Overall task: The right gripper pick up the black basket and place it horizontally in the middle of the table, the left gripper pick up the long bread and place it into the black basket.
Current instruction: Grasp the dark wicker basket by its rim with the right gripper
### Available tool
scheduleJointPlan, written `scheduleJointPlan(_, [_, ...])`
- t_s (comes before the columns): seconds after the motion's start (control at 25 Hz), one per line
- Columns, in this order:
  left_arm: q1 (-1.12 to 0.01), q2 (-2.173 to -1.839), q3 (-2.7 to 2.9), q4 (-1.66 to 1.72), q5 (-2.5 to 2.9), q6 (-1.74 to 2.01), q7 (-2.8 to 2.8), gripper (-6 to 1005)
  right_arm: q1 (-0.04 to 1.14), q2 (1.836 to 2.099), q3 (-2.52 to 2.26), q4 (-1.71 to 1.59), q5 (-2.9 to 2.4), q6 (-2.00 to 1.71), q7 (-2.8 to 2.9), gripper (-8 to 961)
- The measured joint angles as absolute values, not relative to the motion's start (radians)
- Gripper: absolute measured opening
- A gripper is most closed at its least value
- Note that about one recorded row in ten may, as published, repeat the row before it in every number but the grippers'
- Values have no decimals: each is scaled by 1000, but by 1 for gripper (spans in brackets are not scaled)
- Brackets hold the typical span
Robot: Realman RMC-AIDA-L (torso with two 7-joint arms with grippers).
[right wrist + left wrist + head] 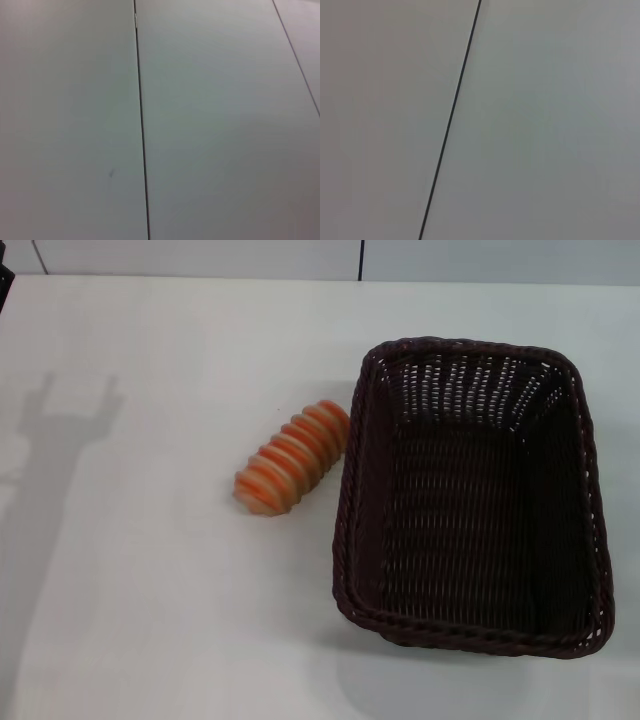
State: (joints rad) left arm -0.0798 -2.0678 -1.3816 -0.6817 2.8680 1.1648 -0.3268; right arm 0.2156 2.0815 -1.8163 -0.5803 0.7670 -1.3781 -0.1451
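the right gripper does not show in any view, so whether its fingers are spread or pressed together cannot be told, while the left gripper's fingers are spread; both wrist views give only plain pale panels crossed by thin dark seams, and the head view offers just a forked shadow [70, 415] on the left part of the table [150, 620], which looks like an arm held above. out from there, the bread [293, 457] lies on its side at an angle near the middle of the table, its upper end just beside the left rim of the basket [470, 495], possibly touching it. the basket sits empty on the right, its long side running away from the robot, so it likely needs a turn as well as a shift. the main risk is that closeness: swinging or sliding the basket toward the middle could knock the round, ridged bread and send it rolling. a grip on the sloping woven wall could also slip or tilt the basket, and a low carry could drag it across the bread.
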Motion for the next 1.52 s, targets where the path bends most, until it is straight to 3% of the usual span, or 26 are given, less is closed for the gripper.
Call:
scheduleJointPlan(0.64, [-139, -2067, -1431, -601, 2833, 1135, -333, 846, 206, 2069, -1804, -785, 737, -996, -169, 752])
scheduleJointPlan(0.8, [-135, -2064, -1433, -599, 2830, 1129, -332, 846, 128, 2075, -1797, -950, 719, -864, -287, 751])
scheduleJointPlan(1.08, [-91, -2062, -1440, -623, 2831, 1132, -341, 846, -121, 2077, -1802, -1408, 717, -526, -407, 751])
scheduleJointPlan(1.28, [-41, -2060, -1443, -680, 2834, 1134, -353, 846, -194, 2078, -1752, -1636, 717, -206, -416, 752])
scheduleJointPlan(1.52, [-26, -2056, -1453, -721, 2840, 1134, -364, 846, -184, 2079, -1638, -1776, 718, 165, -391, 752])
